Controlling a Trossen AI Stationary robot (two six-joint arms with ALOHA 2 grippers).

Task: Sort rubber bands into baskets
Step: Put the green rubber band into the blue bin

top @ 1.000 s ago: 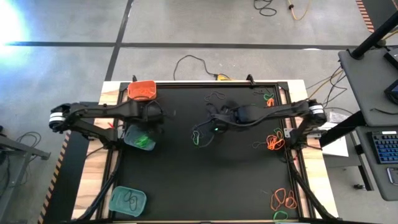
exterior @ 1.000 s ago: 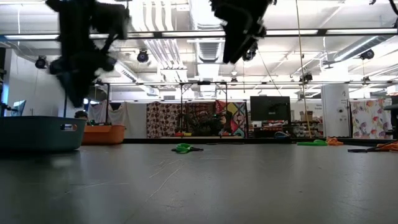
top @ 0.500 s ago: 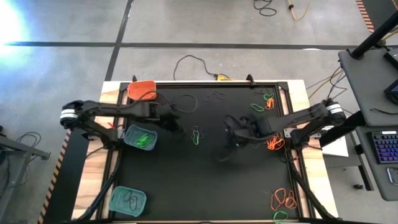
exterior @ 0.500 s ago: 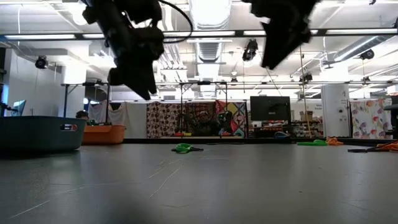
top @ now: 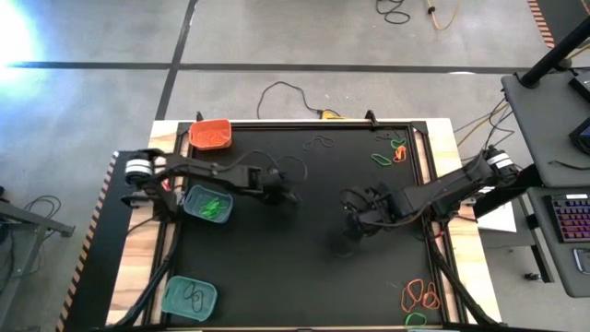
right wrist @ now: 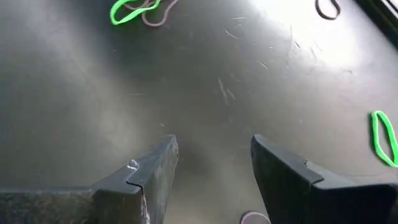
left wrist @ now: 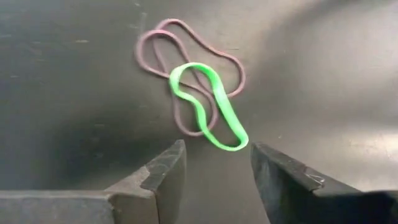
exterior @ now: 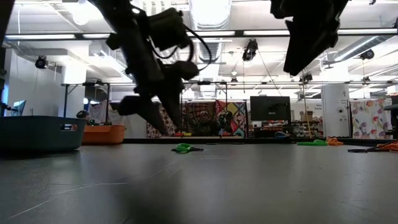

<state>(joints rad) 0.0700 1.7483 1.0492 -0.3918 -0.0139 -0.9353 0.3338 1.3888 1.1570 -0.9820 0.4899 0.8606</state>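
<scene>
Left hand (left wrist: 214, 171), fingers apart w/ nothing between, hovers just short of bright green rubber band loop (left wrist: 210, 106) lying across dull purple one (left wrist: 163, 53) on black counter (left wrist: 74, 124). Right hand (right wrist: 214, 168), also spread & empty, hangs over bare counter well apart from them.

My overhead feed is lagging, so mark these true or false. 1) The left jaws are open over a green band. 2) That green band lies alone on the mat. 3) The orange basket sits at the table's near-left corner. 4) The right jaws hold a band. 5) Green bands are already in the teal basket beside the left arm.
1) True: the left gripper is open, with the green band just ahead of it.
2) False: it lies across a dull purplish band.
3) False: the orange basket sits at the far-left corner.
4) False: the right gripper is open and empty over bare mat.
5) True: the teal basket holds green bands.
</scene>
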